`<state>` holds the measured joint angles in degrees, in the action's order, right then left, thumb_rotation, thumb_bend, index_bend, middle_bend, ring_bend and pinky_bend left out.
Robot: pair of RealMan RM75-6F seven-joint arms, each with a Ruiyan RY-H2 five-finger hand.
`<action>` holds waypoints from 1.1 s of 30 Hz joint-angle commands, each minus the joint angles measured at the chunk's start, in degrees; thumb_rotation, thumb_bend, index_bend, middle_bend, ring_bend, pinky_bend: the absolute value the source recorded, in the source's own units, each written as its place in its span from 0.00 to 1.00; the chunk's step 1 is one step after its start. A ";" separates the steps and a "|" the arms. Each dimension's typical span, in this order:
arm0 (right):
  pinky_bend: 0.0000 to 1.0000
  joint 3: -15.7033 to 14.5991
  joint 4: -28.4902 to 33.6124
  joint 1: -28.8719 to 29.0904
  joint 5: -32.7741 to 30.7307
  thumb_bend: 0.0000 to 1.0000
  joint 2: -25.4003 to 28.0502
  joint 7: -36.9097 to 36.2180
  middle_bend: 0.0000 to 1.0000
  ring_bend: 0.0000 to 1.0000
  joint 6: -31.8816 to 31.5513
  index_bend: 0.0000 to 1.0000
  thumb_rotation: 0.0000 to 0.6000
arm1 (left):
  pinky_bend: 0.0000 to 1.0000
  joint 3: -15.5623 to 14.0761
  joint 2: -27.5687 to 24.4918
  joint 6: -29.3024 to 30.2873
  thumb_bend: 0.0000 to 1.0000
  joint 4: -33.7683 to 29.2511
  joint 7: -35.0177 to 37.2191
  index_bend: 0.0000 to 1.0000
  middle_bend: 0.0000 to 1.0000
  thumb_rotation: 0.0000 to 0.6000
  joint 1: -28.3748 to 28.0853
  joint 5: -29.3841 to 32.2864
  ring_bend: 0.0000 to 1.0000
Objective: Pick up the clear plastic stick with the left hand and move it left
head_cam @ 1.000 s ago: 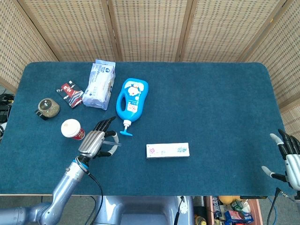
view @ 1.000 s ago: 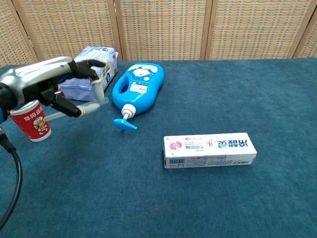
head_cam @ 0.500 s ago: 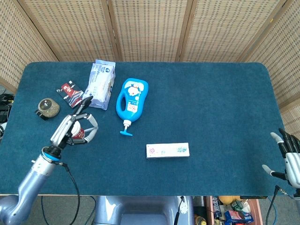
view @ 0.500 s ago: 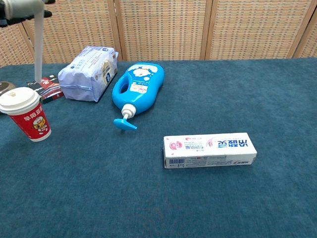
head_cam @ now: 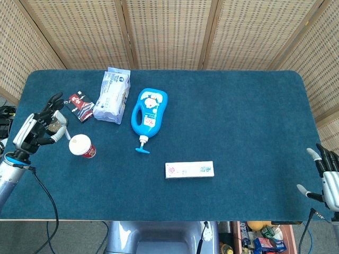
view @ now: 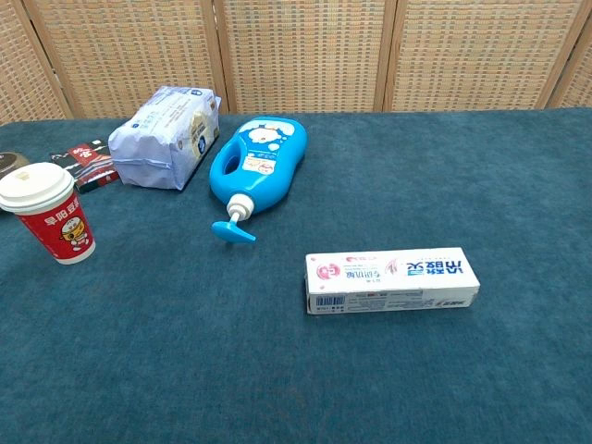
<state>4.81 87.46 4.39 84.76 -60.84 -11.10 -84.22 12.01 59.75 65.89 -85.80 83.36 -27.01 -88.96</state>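
In the head view my left hand [head_cam: 37,131] hovers near the table's left edge, just left of the red paper cup [head_cam: 81,146]. It grips the clear plastic stick [head_cam: 64,128], which pokes out of the fingers toward the cup. The hand partly covers a round tin; only the tin's edge [view: 11,162] shows in the chest view. My right hand [head_cam: 326,177] hangs off the table's lower right corner, fingers spread, holding nothing. Neither hand appears in the chest view.
A blue pump bottle [head_cam: 148,115] lies mid-left, with a white-blue wipes pack [head_cam: 113,96] and a small red-black packet [head_cam: 80,106] behind the cup. A toothpaste box [head_cam: 189,169] lies in the middle. The blue table cloth [head_cam: 238,121] spreads to the right.
My left hand has carried the stick from beside the pump bottle, up and over the cup, to the table's left edge. It has left the chest view. The right hand stayed put.
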 commanded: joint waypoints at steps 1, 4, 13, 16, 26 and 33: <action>0.00 0.04 -0.01 0.12 -0.41 0.00 -0.26 0.76 0.00 0.00 0.41 0.00 1.00 | 0.00 -2.18 4.07 1.77 0.46 8.11 9.02 0.58 0.00 1.00 -0.41 -2.26 0.00; 0.00 0.18 0.02 0.17 -0.66 0.00 -0.35 0.93 0.00 0.00 0.49 0.00 1.00 | 0.00 -2.89 5.30 2.51 0.46 10.90 11.48 0.58 0.00 1.00 -0.61 -2.71 0.00; 0.00 0.35 -0.38 0.44 -1.48 0.00 -0.60 1.23 0.00 0.00 1.43 0.00 1.00 | 0.00 -4.47 8.22 3.41 0.46 15.67 14.55 0.58 0.00 1.00 -1.55 -2.91 0.00; 0.00 0.43 -0.52 0.48 -1.68 0.00 -0.64 1.21 0.00 0.00 1.57 0.00 1.00 | 0.00 -4.75 9.00 3.31 0.46 16.38 14.18 0.58 0.00 1.00 -2.17 -2.76 0.00; 0.00 0.56 -1.21 0.70 -2.31 0.00 -0.82 0.78 0.00 0.00 2.42 0.00 1.00 | 0.00 -5.56 9.89 3.27 0.46 17.07 14.37 0.58 0.00 1.00 -2.68 -1.85 0.00; 0.00 0.66 -1.45 0.72 -2.37 0.00 -0.82 0.47 0.00 0.00 2.47 0.00 1.00 | 0.00 -6.27 10.44 2.92 0.46 18.13 14.82 0.58 0.00 1.00 -2.98 -1.38 0.00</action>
<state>5.45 86.02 5.11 82.38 -61.66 -10.64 -81.73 5.81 70.09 68.93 -67.77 98.09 -29.92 -90.44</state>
